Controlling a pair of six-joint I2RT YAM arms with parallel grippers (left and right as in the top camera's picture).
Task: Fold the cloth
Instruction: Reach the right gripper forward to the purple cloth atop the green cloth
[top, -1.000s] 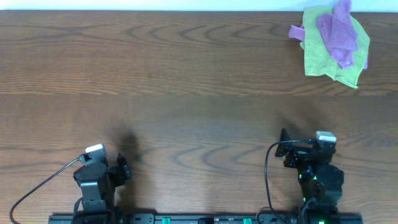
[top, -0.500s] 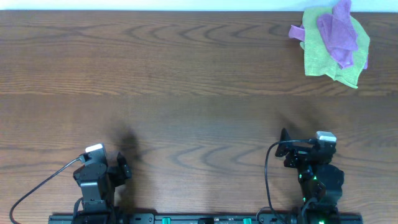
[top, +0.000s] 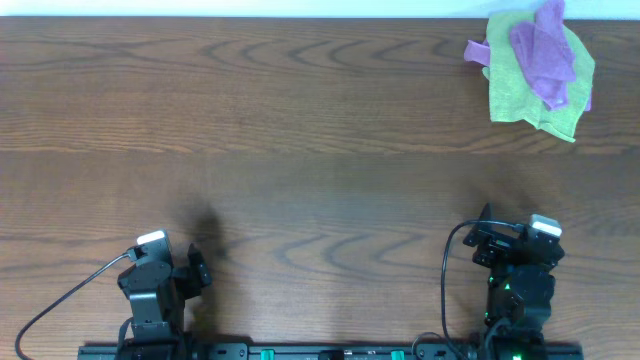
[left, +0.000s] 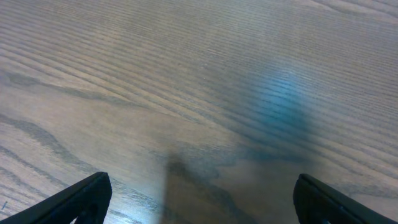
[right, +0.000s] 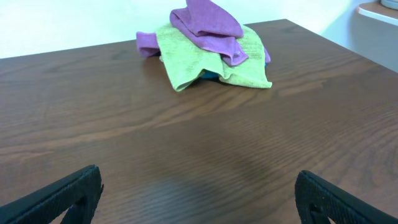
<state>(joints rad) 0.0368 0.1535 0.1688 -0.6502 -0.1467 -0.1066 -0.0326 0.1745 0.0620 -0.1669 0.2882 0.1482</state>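
A crumpled green cloth (top: 535, 92) lies at the far right corner of the wooden table, with a purple cloth (top: 545, 50) bunched on top of it. Both show in the right wrist view, green cloth (right: 199, 59) under purple cloth (right: 208, 22), with a bit of blue beneath. My right gripper (right: 199, 199) is open and empty, well above bare wood near the front edge, far from the cloths; it also shows in the overhead view (top: 487, 235). My left gripper (left: 199, 199) is open and empty over bare wood at the front left, seen from above too (top: 197, 268).
The wooden table (top: 300, 150) spreads between the arms and the cloths. Its far edge meets a white wall. A pale object (right: 379, 9) sits beyond the table's right edge in the right wrist view.
My right arm has moved slightly to the right. The left arm and the cloths have not moved.
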